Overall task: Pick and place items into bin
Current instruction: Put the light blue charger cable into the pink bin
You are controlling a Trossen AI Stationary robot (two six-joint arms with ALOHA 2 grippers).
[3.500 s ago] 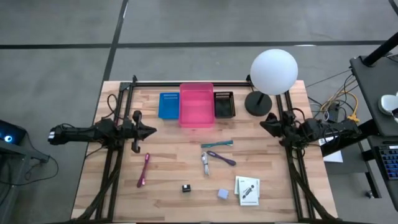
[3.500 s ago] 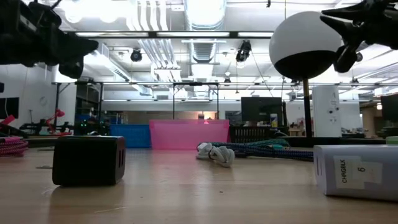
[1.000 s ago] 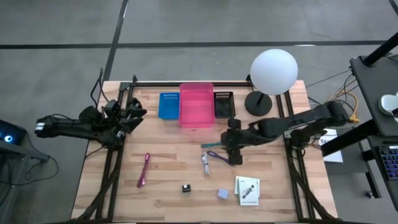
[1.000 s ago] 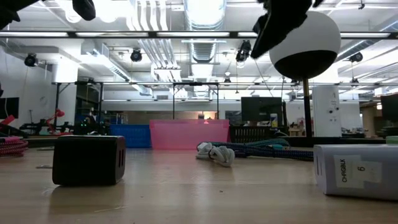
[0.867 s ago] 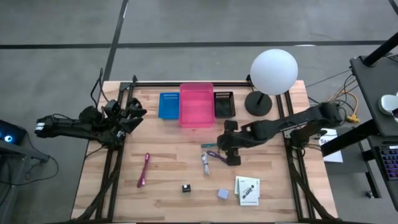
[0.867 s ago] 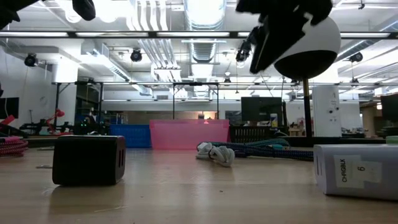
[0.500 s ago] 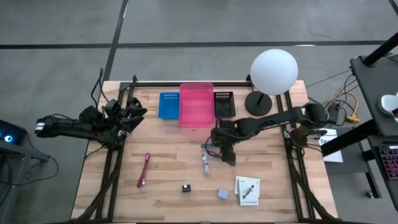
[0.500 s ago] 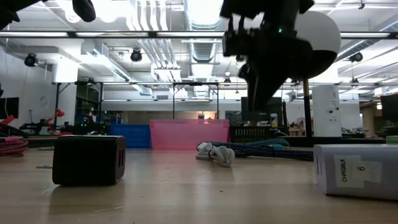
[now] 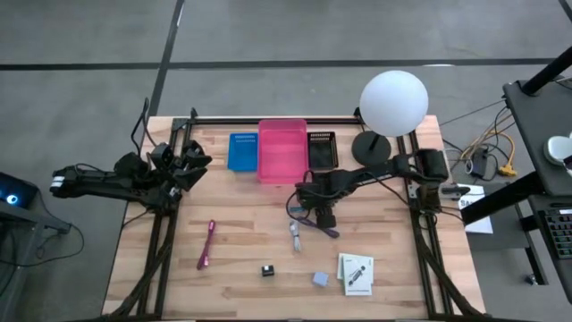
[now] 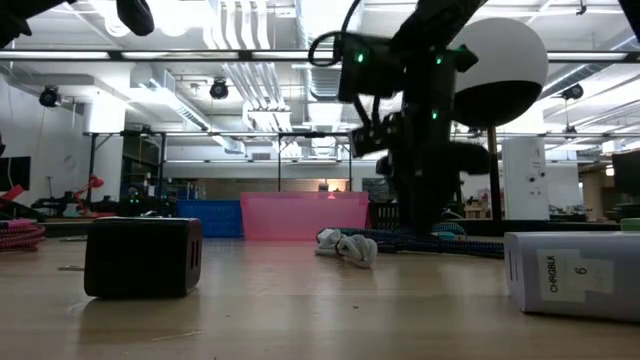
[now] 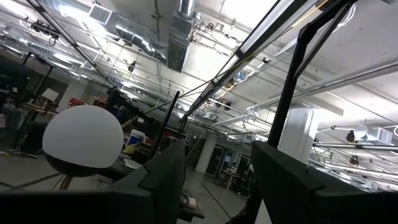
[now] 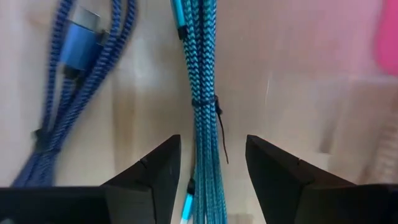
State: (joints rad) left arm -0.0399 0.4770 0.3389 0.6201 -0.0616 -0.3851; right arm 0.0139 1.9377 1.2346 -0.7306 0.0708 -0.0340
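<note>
A teal braided cable bundle [image 12: 202, 93] lies flat on the wood at mid-table, with a purple-blue cable bundle [image 12: 74, 81] beside it. My right gripper [image 12: 211, 180] is open and low over the teal bundle, one finger on each side of it, gaps showing on both sides. In the high view the gripper [image 9: 315, 210] hides most of that bundle. My left gripper [image 9: 198, 161] waits open and raised at the table's far left. A pink bin [image 9: 282, 150] stands at the far middle.
Toward the near edge lie a small white cable bundle [image 9: 295, 235], a magenta strap [image 9: 207, 243], a black cube [image 9: 266, 270], a grey-blue cube [image 9: 320, 279] and a white card [image 9: 356, 273]. A blue bin [image 9: 242, 151] and a black bin [image 9: 322, 150] flank the pink one. A white globe lamp [image 9: 393, 103] stands far right.
My right gripper has moved toward the table's left edge and come down from high above the table to just over the teal bundle, its fingers now on either side of it. The items on the table have not moved.
</note>
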